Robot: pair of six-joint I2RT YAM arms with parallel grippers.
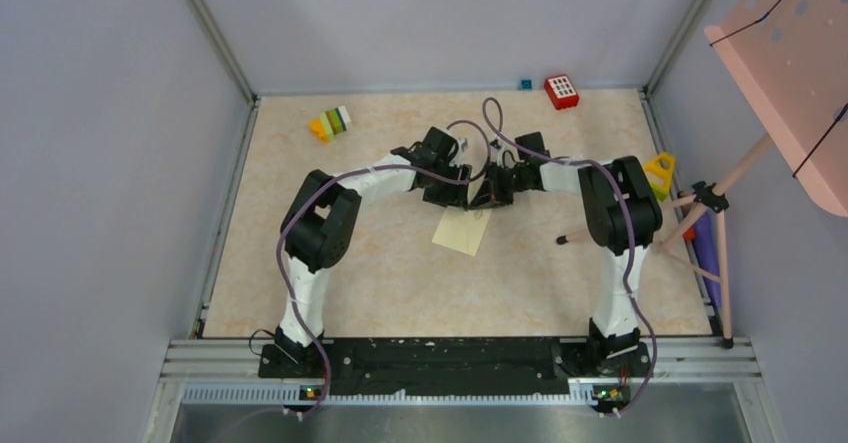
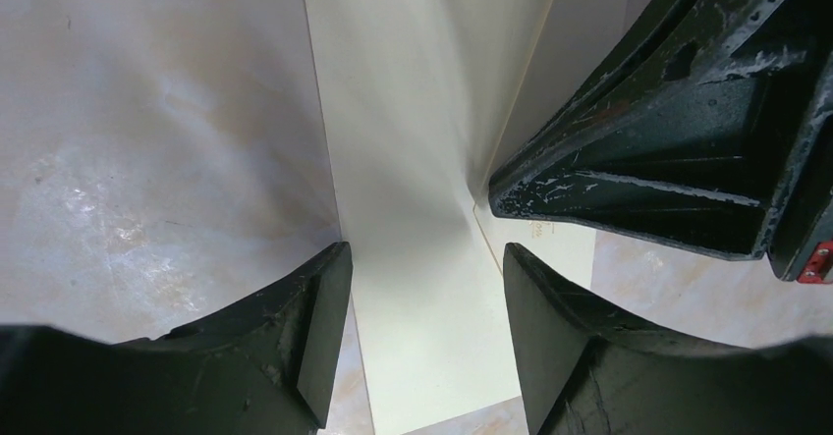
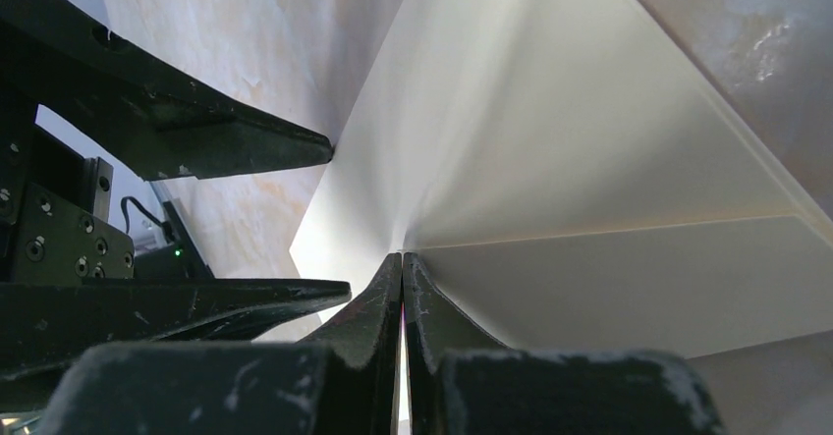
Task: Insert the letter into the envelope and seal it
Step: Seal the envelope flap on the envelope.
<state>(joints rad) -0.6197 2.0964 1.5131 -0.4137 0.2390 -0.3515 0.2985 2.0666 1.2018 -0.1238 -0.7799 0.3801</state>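
The envelope (image 1: 462,233) is pale cream paper lying mid-table, its far end lifted under the two wrists. My right gripper (image 3: 403,256) is shut, pinching the envelope (image 3: 550,140) where a bright lifted panel meets a shaded one. In the top view the right gripper (image 1: 490,198) nearly touches my left gripper (image 1: 455,195). The left gripper (image 2: 424,253) is open, its fingers either side of a cream strip of the envelope (image 2: 413,160). A small dark mark (image 2: 538,227) shows on the layer behind. I cannot tell the letter apart from the envelope paper.
Stacked coloured blocks (image 1: 330,123), a red block with white dots (image 1: 561,91) and a small blue cube (image 1: 525,84) lie at the back. A yellow toy (image 1: 659,171) and a tripod (image 1: 715,203) carrying a pink perforated board (image 1: 790,43) stand at the right edge.
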